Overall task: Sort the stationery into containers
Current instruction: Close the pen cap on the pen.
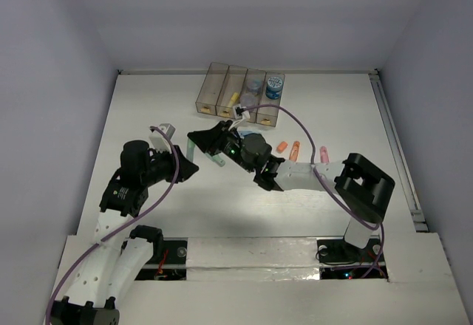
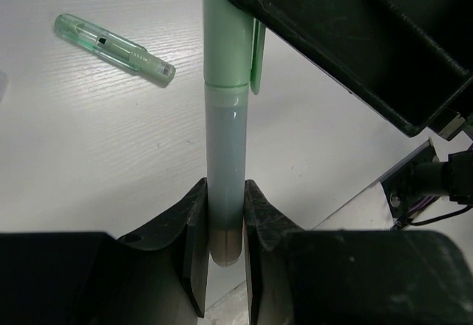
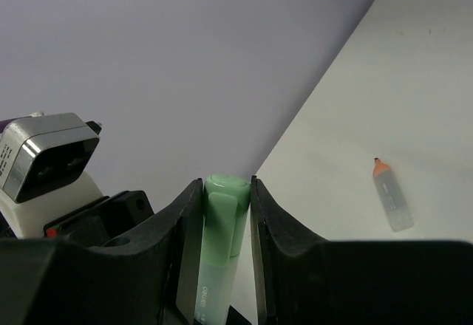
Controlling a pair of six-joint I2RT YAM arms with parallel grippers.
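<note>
Between my two pincers, left of the table's middle, a green marker (image 2: 225,155) is held at both ends. My left pincer (image 2: 224,196) is clamped on the pale translucent barrel near its brownish tip. My right pincer (image 3: 224,188) is closed around the mint cap at the other end, with the cap's rounded top showing just at the fingertips. Just to the right of that marker, a second green marker (image 2: 114,46) lies flat on the white table (image 1: 148,111), apart from both pincers. Further right, past my right wrist, a short orange stick (image 1: 281,147), a longer orange stick (image 1: 295,150) and a pink stick (image 1: 324,154) lie in a loose row on the table, near one another but not touching. At the far side, about centre, the four smoky bins (image 1: 211,89) stand side by side. The second from the left holds a yellow stick (image 1: 231,98), the third a pale roll (image 1: 253,85) and the rightmost a blue roll (image 1: 275,85). A purple cable (image 1: 299,127) from my right arm arcs over the near ends of the right-hand bins.
</note>
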